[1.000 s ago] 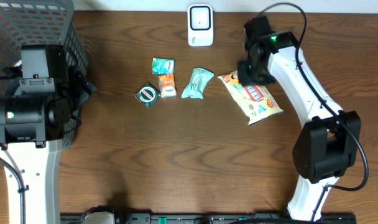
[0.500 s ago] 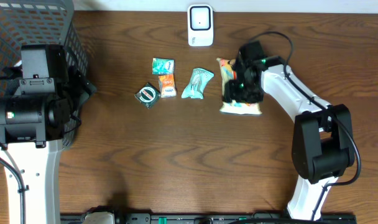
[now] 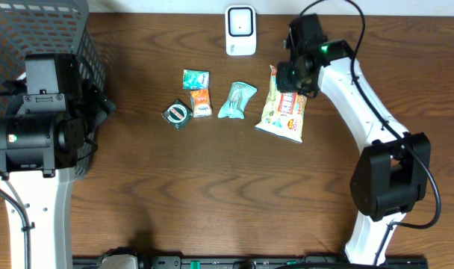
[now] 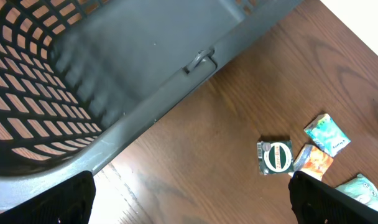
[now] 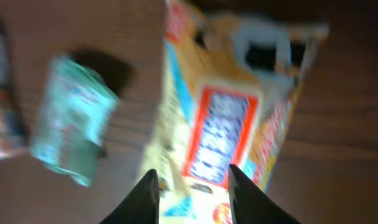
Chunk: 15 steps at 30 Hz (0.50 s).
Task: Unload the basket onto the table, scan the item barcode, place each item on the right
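Yellow-and-red crinkled plastic snack packet [image 3: 281, 106] lay on the brown wooden table [image 3: 212, 194], just right of a pale-green wrapped sachet [image 3: 236, 100]. It sat below and right of the white rounded barcode scanner [image 3: 240, 31], apart from it.

Judged early in the task: packet was not yet presented to the scanner face, and no barcode showed on the upturned printed side. Left to do, by my reckoning: secure a grip, lift, turn the code toward the scanner.

Right pincer [image 5: 192, 183] sat over the packet's upper end, the end nearest the scanner. Wrist view was badly blurred; fingers stood part-way apart with the packet showing past them. Could not tell whether they pinched the top edge or merely hung above it.

Left pincer [image 4: 189, 193] stood wide, nothing between its fingers, well away beside the grey plastic mesh basket [image 4: 83, 93].
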### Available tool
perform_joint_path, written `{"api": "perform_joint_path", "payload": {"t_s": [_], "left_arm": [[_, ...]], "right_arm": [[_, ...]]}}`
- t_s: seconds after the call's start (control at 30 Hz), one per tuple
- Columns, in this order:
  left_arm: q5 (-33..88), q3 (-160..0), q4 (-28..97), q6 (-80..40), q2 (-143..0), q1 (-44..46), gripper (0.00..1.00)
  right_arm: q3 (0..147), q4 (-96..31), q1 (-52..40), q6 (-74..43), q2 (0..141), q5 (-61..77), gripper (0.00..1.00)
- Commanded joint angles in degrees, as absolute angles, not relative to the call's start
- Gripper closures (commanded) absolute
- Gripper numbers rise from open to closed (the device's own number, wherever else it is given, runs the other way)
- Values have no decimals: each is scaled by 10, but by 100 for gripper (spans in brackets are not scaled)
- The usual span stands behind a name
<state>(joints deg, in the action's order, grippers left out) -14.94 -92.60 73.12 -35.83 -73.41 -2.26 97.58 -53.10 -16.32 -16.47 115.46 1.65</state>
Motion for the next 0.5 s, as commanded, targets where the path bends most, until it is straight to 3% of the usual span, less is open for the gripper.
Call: {"api": "perform_joint_path", "payload": {"t_s": [0.0,0.1,0.2,0.47], "left_arm": [[-155,-929,733,-361,-734,-27,3],[-155,-929,733,-361,-734,-27,2],[-155,-929,733,-361,-734,-27,2],[-155,-929,733,-361,-734,-27,2]], "right_arm": [[910,-515,-166,-170,1154,-11,72],[836,-458,-166,-197,1154,6,72],[785,-422,-166,-197,1154,23,65],[879,-494,-149,-197,1129,17,45]]}}
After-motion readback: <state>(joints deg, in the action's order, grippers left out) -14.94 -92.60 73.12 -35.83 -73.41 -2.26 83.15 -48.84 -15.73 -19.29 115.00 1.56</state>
